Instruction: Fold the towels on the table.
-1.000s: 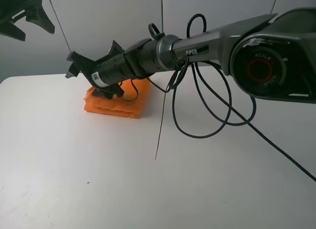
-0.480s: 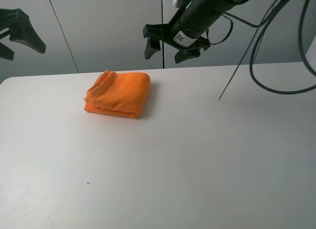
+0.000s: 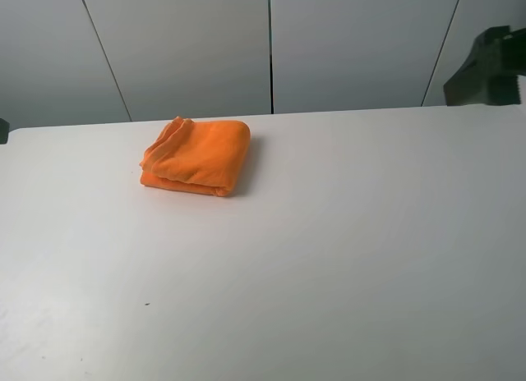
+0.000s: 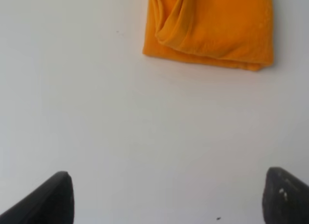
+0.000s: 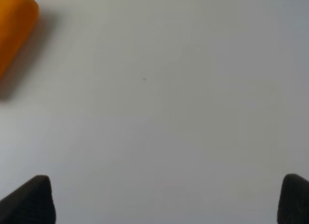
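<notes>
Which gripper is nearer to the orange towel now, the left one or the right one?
Probably the left. The left gripper, open, sees a large part of the folded towel just ahead of its fingers. The right gripper, open too, catches only the towel's edge, far off to one side.

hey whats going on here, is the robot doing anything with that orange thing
Nothing is being handled right now. The orange towel lies folded into a compact bundle on the white table, toward the far left. Both arms are clear of it: the left claw hangs open above bare table with the towel ahead of it, and the right claw is open too, with only a corner of the towel in its view. Neither touches the cloth, so the folding looks done.
</notes>
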Controlling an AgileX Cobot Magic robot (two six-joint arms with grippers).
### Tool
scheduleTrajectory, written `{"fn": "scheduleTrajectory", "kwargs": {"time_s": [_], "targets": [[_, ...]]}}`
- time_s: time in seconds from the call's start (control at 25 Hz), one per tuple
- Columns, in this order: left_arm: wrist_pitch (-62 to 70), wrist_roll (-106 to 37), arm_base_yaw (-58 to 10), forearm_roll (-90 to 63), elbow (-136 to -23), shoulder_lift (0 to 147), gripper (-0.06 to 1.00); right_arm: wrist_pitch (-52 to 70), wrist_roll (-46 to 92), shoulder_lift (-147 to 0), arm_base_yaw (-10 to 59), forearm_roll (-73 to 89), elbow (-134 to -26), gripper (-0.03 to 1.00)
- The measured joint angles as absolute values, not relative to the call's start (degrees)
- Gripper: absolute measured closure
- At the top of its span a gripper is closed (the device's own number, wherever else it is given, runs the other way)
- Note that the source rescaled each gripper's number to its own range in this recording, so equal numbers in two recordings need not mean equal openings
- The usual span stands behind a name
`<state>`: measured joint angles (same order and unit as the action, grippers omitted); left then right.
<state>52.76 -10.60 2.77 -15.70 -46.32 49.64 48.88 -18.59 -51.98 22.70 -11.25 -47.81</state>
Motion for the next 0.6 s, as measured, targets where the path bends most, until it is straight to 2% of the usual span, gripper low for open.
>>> {"fn": "scheduleTrajectory", "kwargs": {"time_s": [0.32, 0.6], "targets": [[55.3, -10.6, 2.8, -12.9, -37.8, 24.4, -0.06, 58.7, -15.8, -19.5, 22.8, -11.2, -40.7, -0.03], [59.9, -10.6, 2.8, -10.3, -31.0, 7.6, -0.06, 62.2, -5.2, -3.8, 22.8, -5.0, -34.9, -0.03]]}}
